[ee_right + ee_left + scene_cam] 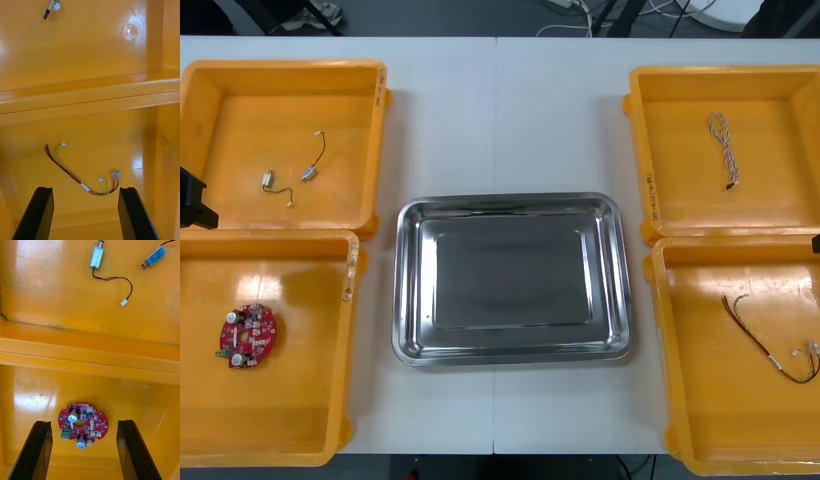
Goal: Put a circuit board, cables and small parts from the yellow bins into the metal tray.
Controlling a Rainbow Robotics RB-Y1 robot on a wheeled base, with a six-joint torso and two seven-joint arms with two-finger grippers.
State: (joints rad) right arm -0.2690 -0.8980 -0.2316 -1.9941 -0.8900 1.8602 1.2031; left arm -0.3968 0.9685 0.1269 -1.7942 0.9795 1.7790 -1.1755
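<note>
The shiny bare metal tray [510, 205] lies at the table's middle. A round red circuit board [247, 336] rests in the near left bin; my left gripper [83, 427] hangs open above it, the board [84, 419] showing between the fingers. Two small metal parts [96, 257] [155, 257] with black wires lie in the far left bin. My right gripper [85, 189] is open over the near right bin, above a red and yellow cable [75, 174] [770, 342]. A twisted blue and white cable [723, 148] lies in the far right bin.
Four yellow bins flank the tray: far left [240, 75], near left [290, 410], far right [780, 85], near right [720, 410]. Raised bin walls [90, 352] [90, 97] run between each pair. White table [500, 120] surrounds the tray.
</note>
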